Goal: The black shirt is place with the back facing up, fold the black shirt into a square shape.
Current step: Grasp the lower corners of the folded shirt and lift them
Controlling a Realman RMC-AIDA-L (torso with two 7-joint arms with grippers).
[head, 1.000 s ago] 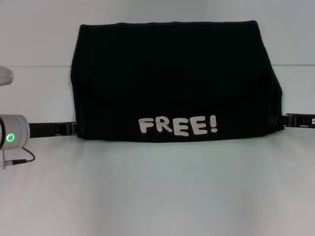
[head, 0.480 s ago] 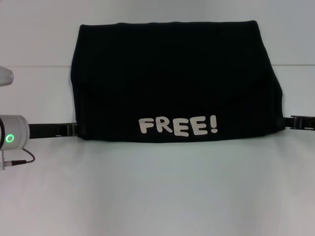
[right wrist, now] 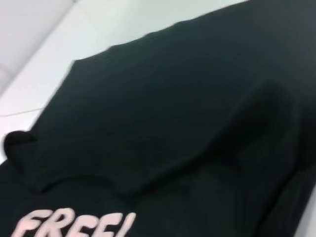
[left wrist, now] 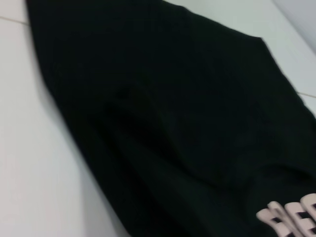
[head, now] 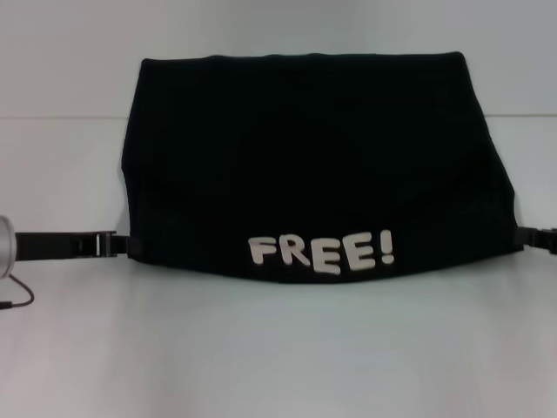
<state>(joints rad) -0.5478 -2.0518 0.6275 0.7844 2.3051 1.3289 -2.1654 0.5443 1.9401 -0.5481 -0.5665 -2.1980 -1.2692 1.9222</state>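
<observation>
The black shirt (head: pixel 313 157) is spread wide across the white table, with the off-white "FREE!" lettering (head: pixel 320 252) along its near edge. My left gripper (head: pixel 129 246) reaches in from the left and meets the shirt's near left corner. My right gripper (head: pixel 520 237) meets the near right corner. Both fingertips are hidden in the fabric, and the near edge hangs between them. The shirt fills the left wrist view (left wrist: pixel 173 123) and the right wrist view (right wrist: pixel 173 113); part of the lettering shows in each.
The white table (head: pixel 278 348) extends in front of the shirt and beside it. The table continues behind the far edge. A thin cable (head: pixel 17 296) hangs from my left arm at the picture's left edge.
The shirt's near edge with the lettering has moved closer to the camera and lower in view, carried by both grippers. Both arms have slid outward toward the picture's edges.
</observation>
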